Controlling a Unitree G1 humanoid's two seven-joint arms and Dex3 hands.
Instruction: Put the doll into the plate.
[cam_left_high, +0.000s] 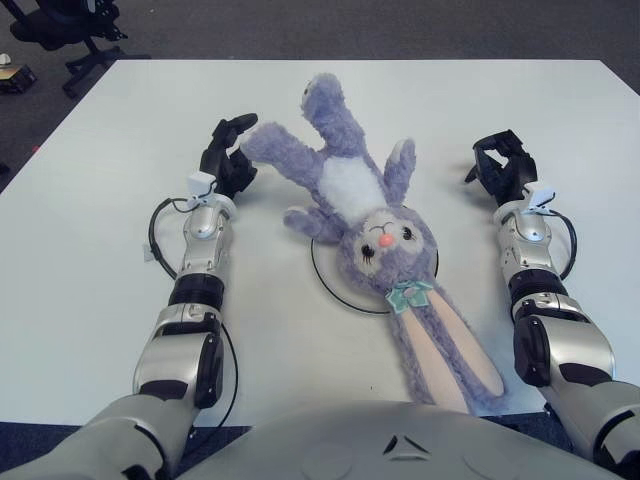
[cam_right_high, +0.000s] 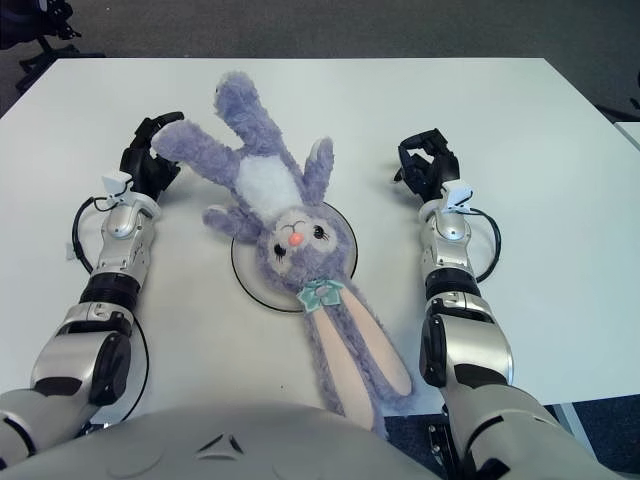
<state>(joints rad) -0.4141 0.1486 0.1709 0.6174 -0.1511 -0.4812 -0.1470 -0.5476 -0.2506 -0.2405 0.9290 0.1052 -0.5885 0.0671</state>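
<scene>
**Inspector A:** We begin at the left hand (cam_left_high: 228, 152). It sits at the tip of the doll's (cam_left_high: 372, 232) outstretched leg, black fingers (cam_left_high: 238, 124) curved beside the plush. We cannot tell whether they pinch the leg or merely touch it.

**Inspector B:** Agreed. We record the right hand (cam_left_high: 497, 165) as well apart from the doll, out on the bare white table (cam_left_high: 90, 200), fingers loosely curled and holding nothing.

**Inspector A:** Moving outward to the doll itself: a purple plush rabbit lying on its back, legs pointing away from the robot, long ears trailing toward the table's near edge. Its head covers most of the plate (cam_left_high: 340, 287); the body, legs and ears spill beyond the rim.

**Inspector B:** So, in our judgement, the doll is only partly on the plate. The plate looks small beside it.

**Inspector A:** On handling, we judge it light, soft and limp. Lifted by one limb, it would likely droop and swing. No breakage concern, and the fur should grip well against the fingers.

**Inspector B:** We recommend taking hold at the torso (cam_left_high: 345, 185) or high on a leg, where the stuffing is thickest. The ears look flat and floppy; we would tuck them in afterwards, not lift by them.
</scene>
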